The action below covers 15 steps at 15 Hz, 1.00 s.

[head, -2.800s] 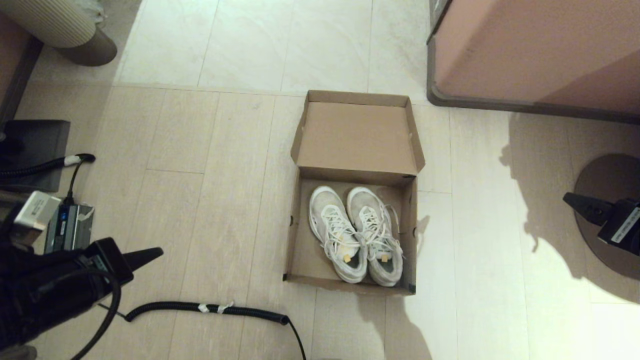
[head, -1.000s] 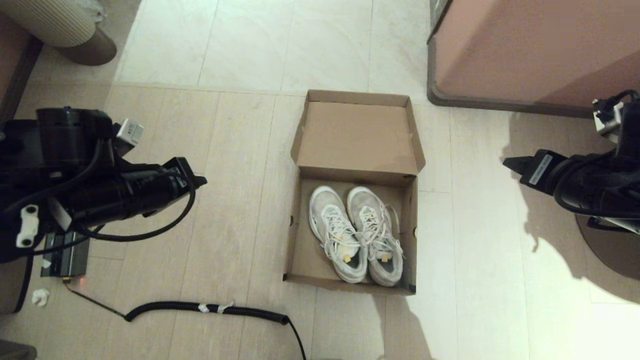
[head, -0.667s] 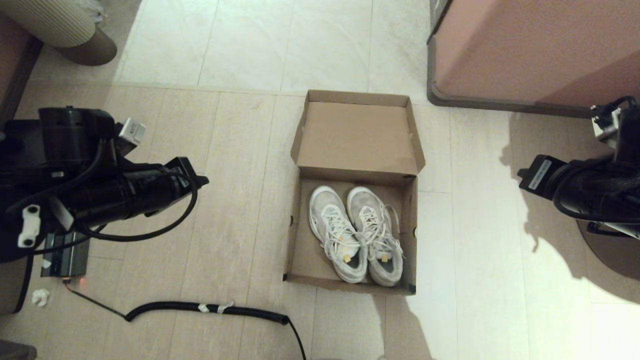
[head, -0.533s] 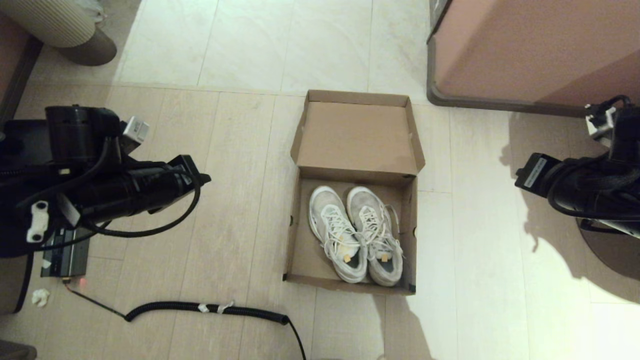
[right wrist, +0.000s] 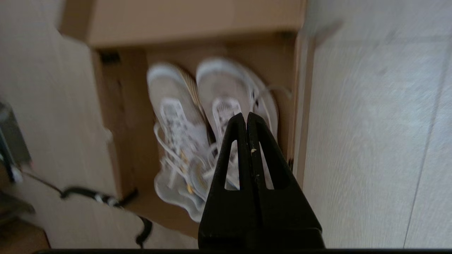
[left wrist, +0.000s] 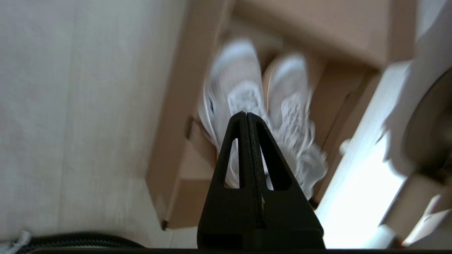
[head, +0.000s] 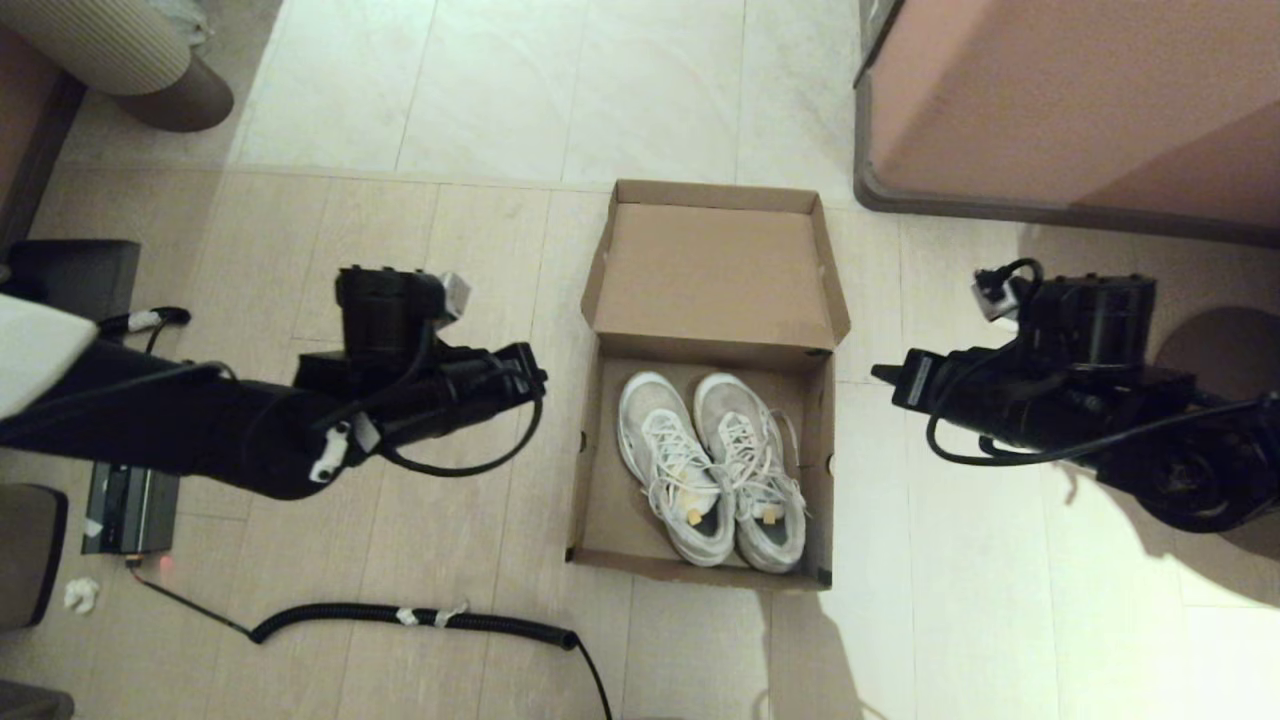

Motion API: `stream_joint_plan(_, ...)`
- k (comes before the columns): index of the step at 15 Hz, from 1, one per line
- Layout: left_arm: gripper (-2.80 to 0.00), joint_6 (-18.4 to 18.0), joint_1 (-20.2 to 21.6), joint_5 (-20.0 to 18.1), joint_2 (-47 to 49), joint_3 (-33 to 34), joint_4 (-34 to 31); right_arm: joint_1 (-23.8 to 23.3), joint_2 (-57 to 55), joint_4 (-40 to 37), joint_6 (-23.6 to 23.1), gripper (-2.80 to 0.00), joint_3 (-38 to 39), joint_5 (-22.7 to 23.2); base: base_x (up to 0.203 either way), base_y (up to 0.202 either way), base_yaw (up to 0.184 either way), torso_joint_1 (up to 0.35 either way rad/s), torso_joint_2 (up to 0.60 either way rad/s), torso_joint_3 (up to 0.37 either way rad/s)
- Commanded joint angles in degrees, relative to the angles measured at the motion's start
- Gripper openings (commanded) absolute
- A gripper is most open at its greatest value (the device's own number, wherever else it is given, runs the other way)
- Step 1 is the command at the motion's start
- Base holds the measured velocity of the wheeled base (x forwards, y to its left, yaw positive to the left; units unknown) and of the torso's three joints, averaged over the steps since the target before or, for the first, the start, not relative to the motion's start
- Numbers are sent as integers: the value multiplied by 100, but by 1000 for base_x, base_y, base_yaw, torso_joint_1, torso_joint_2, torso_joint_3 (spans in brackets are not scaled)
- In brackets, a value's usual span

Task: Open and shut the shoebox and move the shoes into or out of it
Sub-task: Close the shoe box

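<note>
Pale floor tiles carry the open shoebox (head: 705,400), the shoes (head: 712,465) side by side inside. Left gripper (head: 535,380) and right gripper (head: 885,375) flank it, jaws together, empty. Judged an approach step: next, jaws must part to lift a shoe.

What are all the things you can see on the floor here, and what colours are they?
shoebox: one, brown, mid-floor, lid flipped open.
shoes: two, white, side by side inside the shoebox.
coiled cable: one, black, on the floor near the box's front left.
cabinet: one, pinkish, far right.
left gripper: black, shut, left of the box, holding nothing.
right gripper: black, shut, right of the box, holding nothing.
</note>
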State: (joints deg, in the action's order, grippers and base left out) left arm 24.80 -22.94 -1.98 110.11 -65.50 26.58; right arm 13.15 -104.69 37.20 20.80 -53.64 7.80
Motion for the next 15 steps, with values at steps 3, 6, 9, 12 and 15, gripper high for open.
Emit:
stream_joint_plan(3, -280, -189, -983, 973, 715, -118, -13, 710, -1079, 483, -143, -280, 251, -526, 0, 0, 0, 0, 0, 0)
stream_joint_plan(6, -280, -1025, -1289, 1468, 981, 32, -4, 1155, -1615, 645, -535, -280, 512, -1405, 0, 0, 0, 0, 0, 0)
stream_joint_plan(9, -280, -1293, -1386, 1587, 1391, -4, 89, 1300, -2053, 1147, -830, -280, 777, -1589, 0, 0, 0, 0, 0, 0)
stream_joint_plan(12, -280, -1313, -1388, 1586, 1697, 9, 145, 1414, -2432, 1721, -1130, -280, 1088, -1700, 0, 0, 0, 0, 0, 0)
stream_joint_plan(15, -280, -1326, -1432, 1612, 1743, 310, 141, 1436, -2640, 1855, -1114, -280, 1121, -1923, 0, 0, 0, 0, 0, 0)
